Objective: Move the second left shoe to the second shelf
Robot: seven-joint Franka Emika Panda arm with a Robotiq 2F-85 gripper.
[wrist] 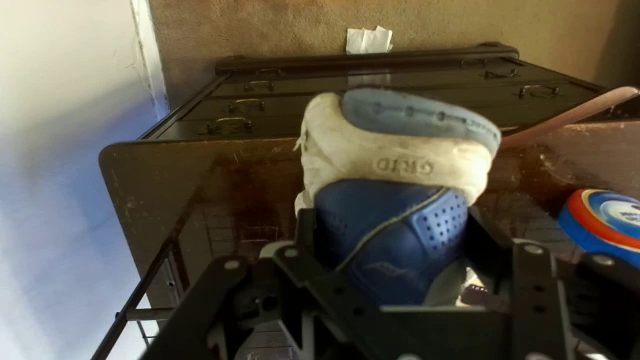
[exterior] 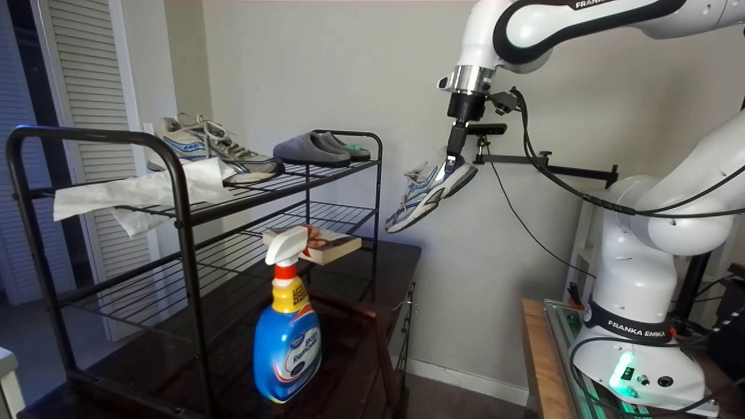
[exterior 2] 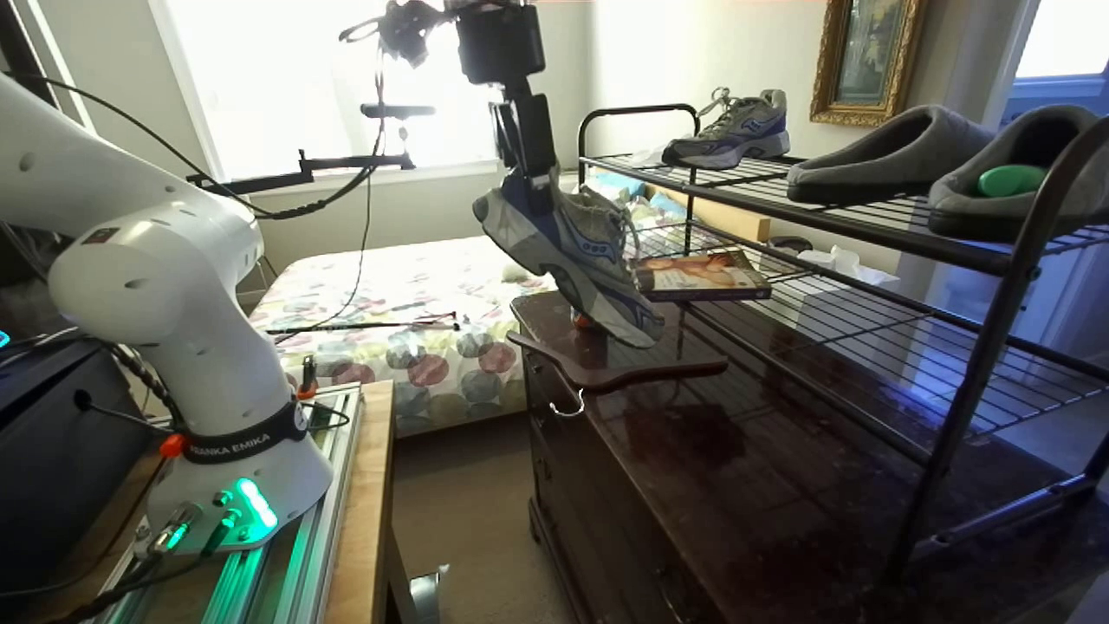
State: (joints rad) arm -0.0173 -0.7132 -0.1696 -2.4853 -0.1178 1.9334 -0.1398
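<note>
The second left shoe, a grey-white sneaker with blue parts [exterior: 428,192], hangs in the air beside the rack. It also shows in an exterior view [exterior 2: 598,260]. It is tilted toe down, heel up. My gripper [exterior: 453,160] is shut on its heel; in the wrist view the fingers [wrist: 392,230] press both sides of the blue heel, with the sole facing up the picture. The second shelf, the black wire tier [exterior: 340,216], lies below the railed top tier of the rack and also shows in an exterior view [exterior 2: 875,338]. The shoe is apart from it.
A book [exterior 2: 706,276] lies on the second shelf. Another sneaker [exterior: 215,145], slippers [exterior: 314,148] and white paper [exterior: 145,189] are on the top tier. A spray bottle [exterior: 289,349] and a wooden hanger [exterior 2: 606,374] are on the dark dresser [exterior 2: 736,485].
</note>
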